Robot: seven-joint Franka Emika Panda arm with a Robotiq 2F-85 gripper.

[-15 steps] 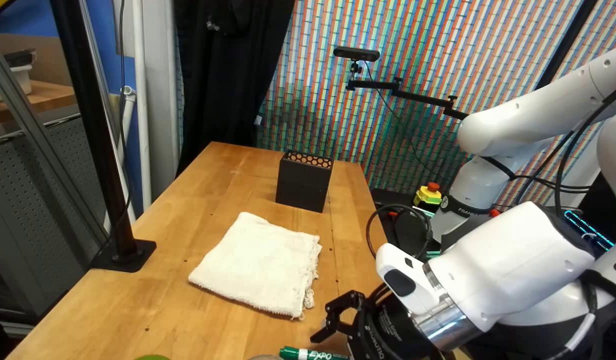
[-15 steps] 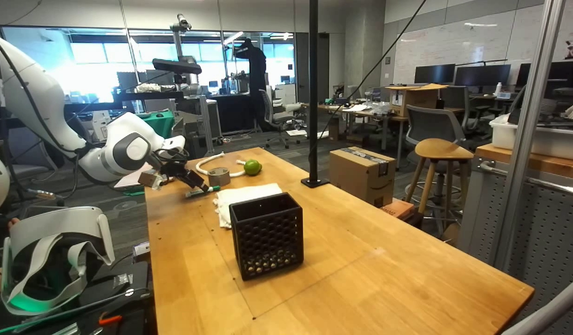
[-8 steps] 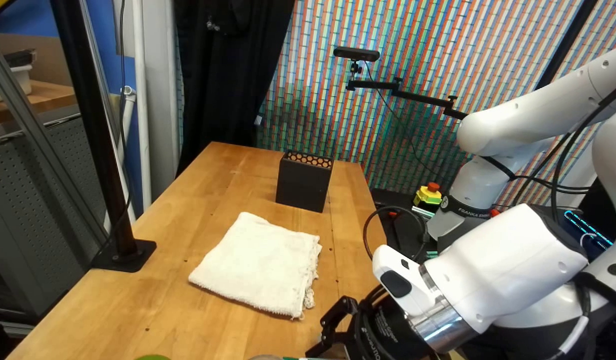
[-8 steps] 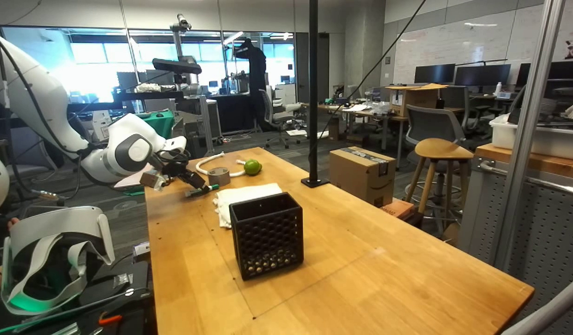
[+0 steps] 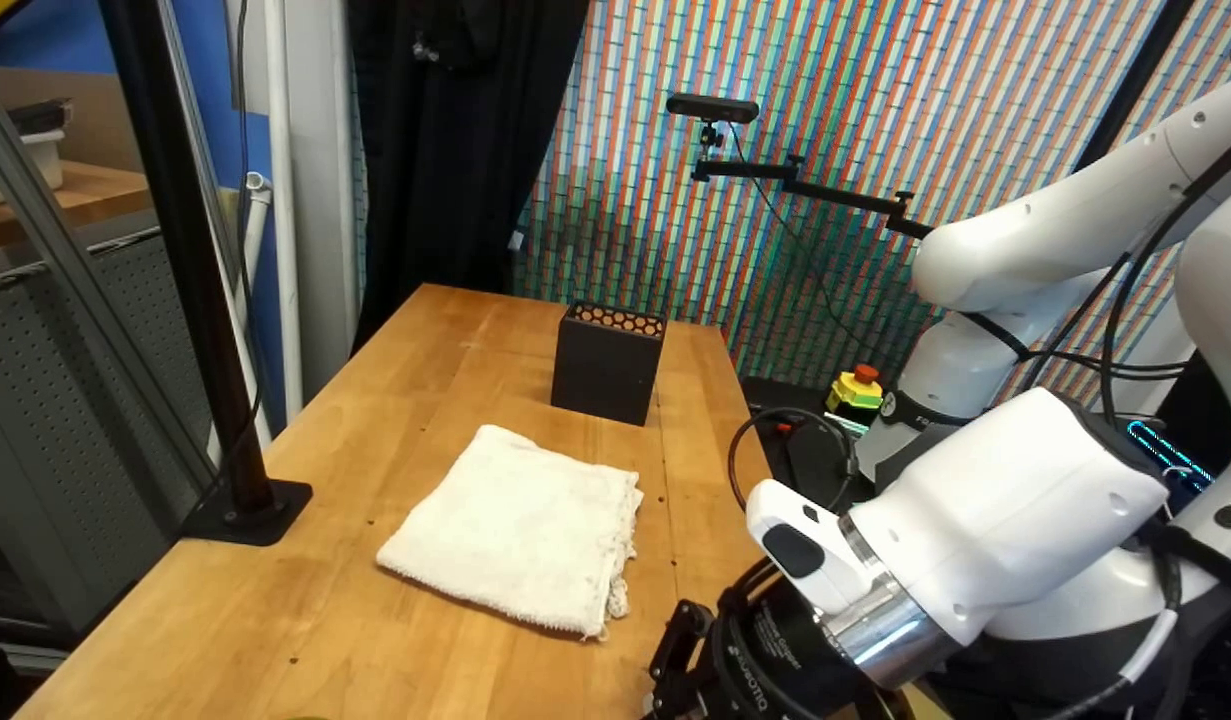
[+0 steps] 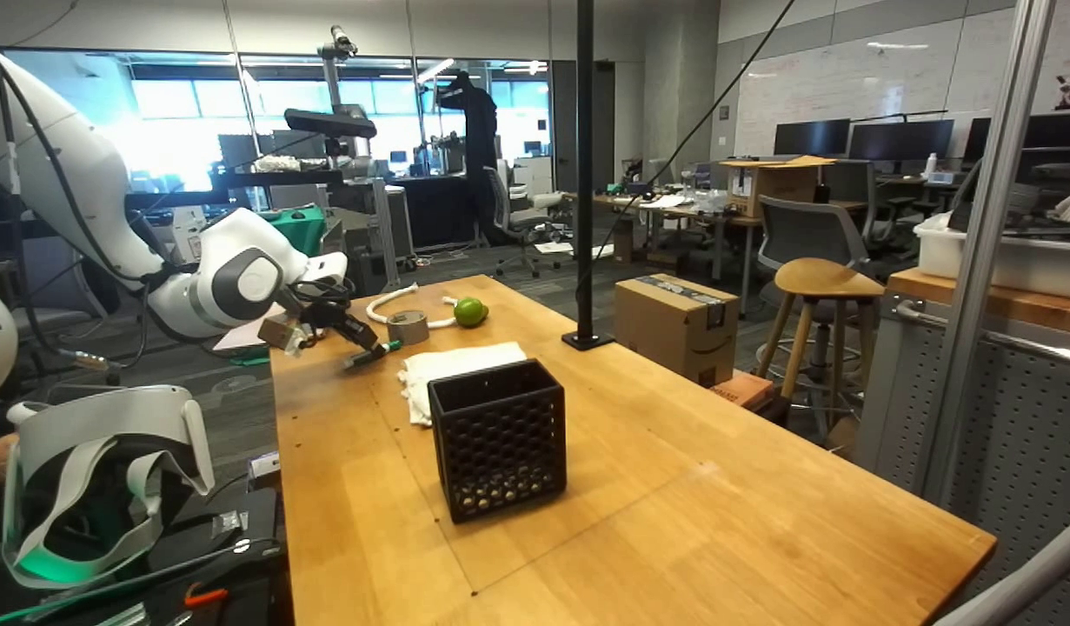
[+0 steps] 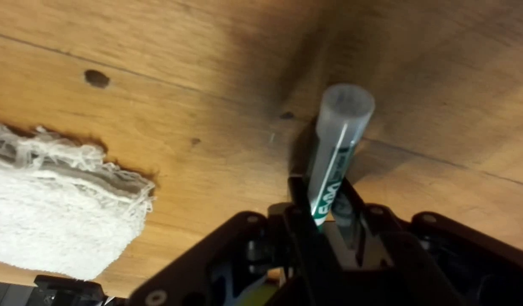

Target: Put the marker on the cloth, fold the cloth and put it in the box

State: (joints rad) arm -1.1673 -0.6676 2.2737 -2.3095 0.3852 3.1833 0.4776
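Note:
The green-labelled marker sits tilted between the fingers of my gripper, which have come together on its body. Its grey end points away from the gripper; the green end is partly hidden by a finger. In an exterior view the marker shows low over the table beside the cloth, while the lower picture edge hides it elsewhere. The cream cloth lies flat, its frayed edge towards the gripper, and the cloth also fills a corner of the wrist view. Beyond it stands the black box, upright with an open top.
On the wooden table, a tape roll, a pale rope and a green lime lie near the gripper. A black pole rises from the table's edge, on the far side of the cloth from the arm.
The gripper's fingers have closed in on the marker. The marker has shifted slightly and tilted, dropping out of sight in an exterior view. Cloth and box have stayed put.

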